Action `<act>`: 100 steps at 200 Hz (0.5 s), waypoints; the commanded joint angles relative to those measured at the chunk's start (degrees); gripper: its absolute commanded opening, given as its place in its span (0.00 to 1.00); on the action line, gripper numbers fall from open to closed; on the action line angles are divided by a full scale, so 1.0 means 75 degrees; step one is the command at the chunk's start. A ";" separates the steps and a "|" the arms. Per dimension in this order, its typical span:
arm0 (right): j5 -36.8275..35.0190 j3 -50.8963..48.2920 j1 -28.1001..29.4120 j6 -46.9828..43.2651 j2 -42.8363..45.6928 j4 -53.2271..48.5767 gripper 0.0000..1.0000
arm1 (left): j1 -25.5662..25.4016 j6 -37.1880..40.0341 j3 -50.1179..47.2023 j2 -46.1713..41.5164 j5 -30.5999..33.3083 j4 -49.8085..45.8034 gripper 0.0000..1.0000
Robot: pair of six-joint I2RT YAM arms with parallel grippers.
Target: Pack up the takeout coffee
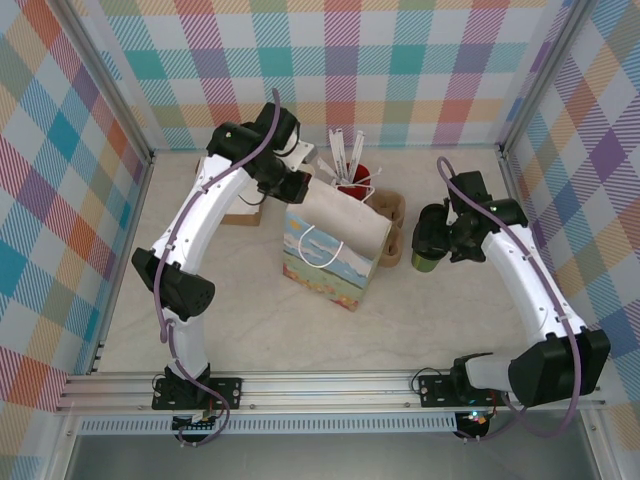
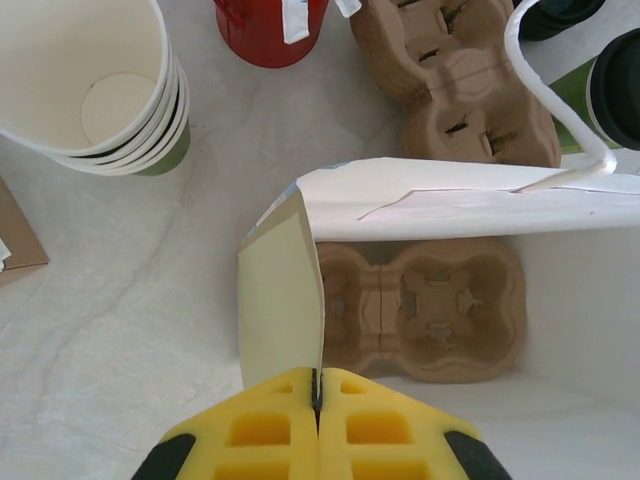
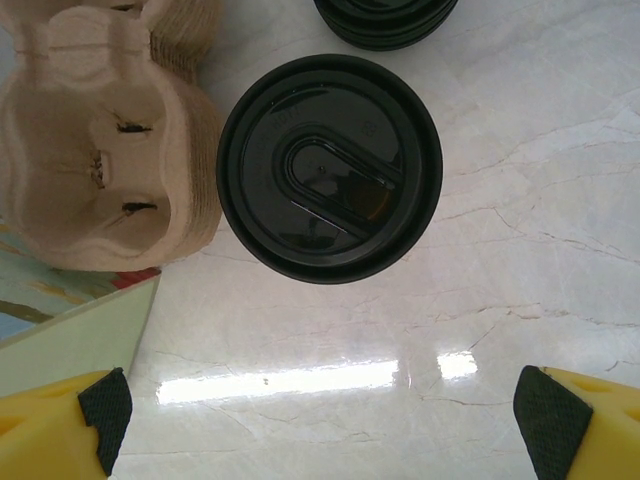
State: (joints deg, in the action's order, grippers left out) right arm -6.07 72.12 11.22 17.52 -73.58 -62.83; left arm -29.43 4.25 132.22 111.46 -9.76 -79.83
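Note:
The takeout coffee [image 1: 428,260], a green cup under a round black lid [image 3: 330,165], stands on the table right of the paper bag [image 1: 335,245]. My right gripper [image 3: 325,430] hovers above and just short of it. Its yellow fingers [image 3: 105,420] are wide open and the cup is not between them. My left gripper [image 2: 318,375] is shut on the bag's rim [image 2: 282,300] at its back left corner [image 1: 292,190], holding the mouth apart. A cardboard cup carrier [image 2: 430,310] lies flat inside the bag. The coffee's lid [image 2: 618,90] also shows at the right edge of the left wrist view.
Stacked cardboard carriers [image 1: 392,230] sit between the bag and the coffee. A red holder [image 1: 352,185] with white sticks stands behind the bag. A stack of lidless cups [image 2: 100,90] is behind the bag's back left corner, and loose black lids [image 3: 385,20] lie beyond the coffee.

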 commanded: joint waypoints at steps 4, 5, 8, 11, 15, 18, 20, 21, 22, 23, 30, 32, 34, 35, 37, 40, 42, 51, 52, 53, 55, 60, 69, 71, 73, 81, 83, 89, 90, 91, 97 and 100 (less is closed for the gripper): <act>0.0235 -0.0167 -0.0073 -0.0054 -0.0080 -0.0072 1.00 | 0.0159 0.0038 -0.0099 -0.0201 0.0050 -0.0238 0.18; 0.0235 -0.0169 -0.0076 -0.0058 -0.0074 -0.0072 1.00 | 0.0160 0.0035 -0.0099 -0.0201 0.0048 -0.0240 0.19; 0.0255 -0.0170 -0.0087 -0.0057 -0.0079 -0.0066 1.00 | 0.0171 0.0025 -0.0088 -0.0207 0.0039 -0.0230 0.22; 0.0277 -0.0181 -0.0096 -0.0051 -0.0088 -0.0067 1.00 | 0.0182 0.0020 -0.0087 -0.0218 0.0030 -0.0201 0.25; 0.0301 -0.0182 -0.0102 -0.0051 -0.0091 -0.0066 1.00 | 0.0203 0.0002 -0.0090 -0.0231 0.0015 -0.0183 0.29; 0.0313 -0.0188 -0.0109 -0.0051 -0.0091 -0.0077 1.00 | 0.0208 -0.0011 -0.0089 -0.0244 -0.0012 -0.0159 0.32; 0.0330 -0.0192 -0.0113 -0.0051 -0.0091 -0.0073 1.00 | 0.0215 -0.0015 -0.0087 -0.0253 -0.0020 -0.0151 0.34; 0.0335 -0.0193 -0.0113 -0.0051 -0.0091 -0.0073 1.00 | 0.0218 -0.0015 -0.0087 -0.0256 -0.0022 -0.0144 0.35; 0.0338 -0.0193 -0.0113 -0.0056 -0.0097 -0.0078 1.00 | 0.0219 -0.0016 -0.0087 -0.0264 -0.0028 -0.0140 0.36; 0.0339 -0.0194 -0.0119 -0.0059 -0.0100 -0.0081 1.00 | 0.0220 -0.0010 -0.0087 -0.0268 -0.0031 -0.0127 0.38; 0.0372 -0.0194 -0.0125 -0.0054 -0.0114 -0.0092 1.00 | 0.0250 -0.0048 -0.0087 -0.0322 -0.0045 -0.0071 0.44; 0.0380 -0.0194 -0.0120 -0.0060 -0.0121 -0.0095 1.00 | 0.0255 -0.0062 -0.0087 -0.0337 -0.0040 -0.0053 0.45; 0.0388 -0.0185 -0.0133 -0.0059 -0.0125 -0.0101 1.00 | 0.0262 -0.0080 -0.0087 -0.0349 -0.0036 -0.0049 0.47; 0.0387 -0.0183 -0.0135 -0.0055 -0.0132 -0.0104 1.00 | 0.0271 -0.0083 -0.0087 -0.0363 -0.0035 -0.0034 0.47; 0.0396 -0.0182 -0.0139 -0.0063 -0.0140 -0.0118 1.00 | 0.0274 -0.0086 -0.0084 -0.0376 -0.0032 -0.0017 0.48; 0.0414 -0.0176 -0.0146 -0.0064 -0.0153 -0.0128 1.00 | 0.0291 -0.0105 -0.0082 -0.0406 -0.0034 0.0007 0.50; 0.0414 -0.0172 -0.0148 -0.0063 -0.0157 -0.0136 1.00 | 0.0291 -0.0117 -0.0080 -0.0425 -0.0041 0.0017 0.51; 0.0428 -0.0148 -0.0161 -0.0075 -0.0173 -0.0173 1.00 | 0.0334 -0.0165 -0.0088 -0.0529 -0.0038 0.0092 0.56; 0.0425 -0.0147 -0.0167 -0.0074 -0.0179 -0.0169 1.00 | 0.0342 -0.0178 -0.0093 -0.0547 -0.0030 0.0106 0.56; 0.0435 -0.0141 -0.0169 -0.0074 -0.0182 -0.0179 1.00 | 0.0346 -0.0185 -0.0096 -0.0567 -0.0027 0.0114 0.57; 0.0440 -0.0137 -0.0172 -0.0077 -0.0184 -0.0184 1.00 | 0.0358 -0.0208 -0.0098 -0.0589 -0.0024 0.0125 0.57; 0.0452 -0.0118 -0.0173 -0.0086 -0.0197 -0.0209 1.00 | 0.0380 -0.0238 -0.0099 -0.0659 -0.0020 0.0158 0.59; 0.0480 -0.0091 -0.0184 -0.0084 -0.0209 -0.0236 1.00 | 0.0424 -0.0287 -0.0102 -0.0770 -0.0014 0.0207 0.62; 0.0480 -0.0089 -0.0184 -0.0076 -0.0203 -0.0254 1.00 | 0.0430 -0.0295 -0.0111 -0.0806 0.0003 0.0219 0.63; 0.0483 -0.0088 -0.0193 -0.0083 -0.0207 -0.0252 1.00 | 0.0446 -0.0317 -0.0110 -0.0845 0.0024 0.0230 0.64; 0.0500 -0.0077 -0.0184 -0.0074 -0.0216 -0.0278 1.00 | 0.0476 -0.0383 -0.0153 -0.0976 0.0090 0.0275 0.66; 0.0488 -0.0077 -0.0184 -0.0080 -0.0216 -0.0288 1.00 | 0.0478 -0.0395 -0.0168 -0.1016 0.0102 0.0291 0.67; 0.0494 -0.0067 -0.0190 -0.0065 -0.0221 -0.0308 1.00 | 0.0513 -0.0423 -0.0215 -0.1137 0.0144 0.0354 0.69; 0.0493 -0.0066 -0.0187 -0.0064 -0.0221 -0.0313 1.00 | 0.0514 -0.0431 -0.0221 -0.1161 0.0160 0.0360 0.70; 0.0493 -0.0065 -0.0191 -0.0063 -0.0221 -0.0310 1.00 | 0.0514 -0.0434 -0.0236 -0.1185 0.0168 0.0370 0.70; 0.0493 -0.0065 -0.0184 -0.0062 -0.0225 -0.0342 1.00 | 0.0546 -0.0490 -0.0336 -0.1336 0.0209 0.0466 0.72; 0.0498 -0.0055 -0.0184 -0.0062 -0.0231 -0.0356 1.00 | 0.0559 -0.0519 -0.0404 -0.1409 0.0213 0.0518 0.72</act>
State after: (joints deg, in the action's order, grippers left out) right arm -3.44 71.13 10.17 17.50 -74.59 -63.35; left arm -26.44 2.20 131.00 106.96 -9.34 -78.50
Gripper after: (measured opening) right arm 0.996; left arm 0.698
